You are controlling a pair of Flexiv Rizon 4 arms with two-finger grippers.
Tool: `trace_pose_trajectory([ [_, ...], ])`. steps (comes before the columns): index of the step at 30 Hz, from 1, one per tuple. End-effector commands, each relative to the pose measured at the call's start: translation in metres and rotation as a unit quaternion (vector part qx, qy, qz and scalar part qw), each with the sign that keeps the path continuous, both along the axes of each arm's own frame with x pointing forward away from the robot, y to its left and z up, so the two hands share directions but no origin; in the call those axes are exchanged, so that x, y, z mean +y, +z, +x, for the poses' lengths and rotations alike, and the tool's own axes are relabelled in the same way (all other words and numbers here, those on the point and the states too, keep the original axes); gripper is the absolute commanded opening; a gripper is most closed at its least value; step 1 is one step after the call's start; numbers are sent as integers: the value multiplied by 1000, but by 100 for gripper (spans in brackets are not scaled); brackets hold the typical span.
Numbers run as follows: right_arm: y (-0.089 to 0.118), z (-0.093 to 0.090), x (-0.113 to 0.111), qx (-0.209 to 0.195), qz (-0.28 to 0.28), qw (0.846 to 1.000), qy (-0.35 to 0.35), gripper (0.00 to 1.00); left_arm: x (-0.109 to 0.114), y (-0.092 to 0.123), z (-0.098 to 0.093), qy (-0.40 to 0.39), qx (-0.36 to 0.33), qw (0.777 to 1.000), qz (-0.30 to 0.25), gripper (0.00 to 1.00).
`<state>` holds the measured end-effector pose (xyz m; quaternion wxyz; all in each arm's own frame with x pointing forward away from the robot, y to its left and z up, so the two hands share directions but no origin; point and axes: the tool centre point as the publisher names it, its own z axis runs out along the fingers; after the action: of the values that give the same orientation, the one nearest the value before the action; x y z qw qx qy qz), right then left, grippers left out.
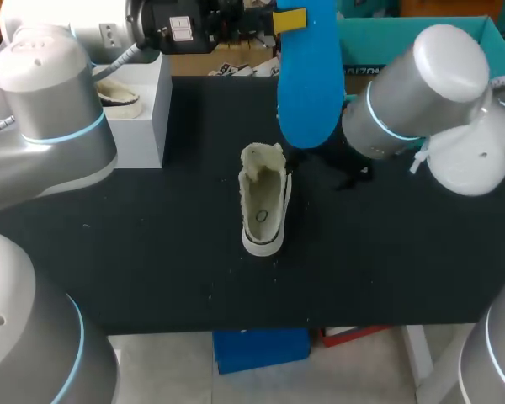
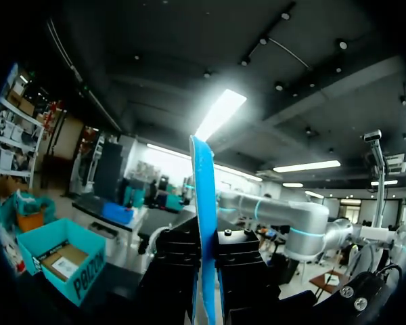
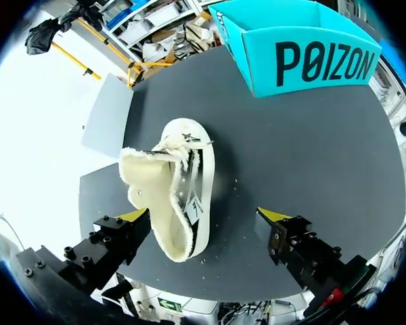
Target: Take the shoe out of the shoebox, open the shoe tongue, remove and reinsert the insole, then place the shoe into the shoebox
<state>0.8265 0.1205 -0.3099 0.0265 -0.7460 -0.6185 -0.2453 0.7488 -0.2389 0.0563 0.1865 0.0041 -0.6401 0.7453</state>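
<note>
The left pincer (image 2: 206, 271) pinches the blue insole (image 1: 310, 84), which stands upright above the far side of the tabletop (image 1: 151, 252); the cream shoe (image 1: 263, 202) sits mid-tabletop, fleecy opening upward; the right pincer (image 3: 204, 215) hangs spread to the right of the shoe, gripping nothing; the teal shoebox (image 1: 421, 42) stands at the far right.

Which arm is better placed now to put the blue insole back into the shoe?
Left, I judge. The left gripper is shut on the insole, held up beyond the shoe. The right gripper is open and empty beside the shoe, so it could rather steady it.
</note>
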Motion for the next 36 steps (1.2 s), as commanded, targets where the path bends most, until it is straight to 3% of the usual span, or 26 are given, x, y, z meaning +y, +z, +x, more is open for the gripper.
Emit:
trace_pose_trajectory([
  [1,0,-5,-9,-19,68,997,19,100,-1,0,0,0,0,1000,1,0],
  [5,0,-5,-9,-19,68,997,19,100,-1,0,0,0,0,1000,1,0],
  [9,3,-5,-11,-25,224,974,31,100,-1,0,0,0,0,1000,1,0],
  [15,18,10,-10,-35,307,949,67,100,-1,0,0,0,0,1000,1,0],
  [26,35,23,-3,-45,380,915,125,100,-1,0,0,0,0,1000,1,0],
  [36,40,19,0,-34,394,908,141,100,-1,0,0,0,0,1000,1,0],
])
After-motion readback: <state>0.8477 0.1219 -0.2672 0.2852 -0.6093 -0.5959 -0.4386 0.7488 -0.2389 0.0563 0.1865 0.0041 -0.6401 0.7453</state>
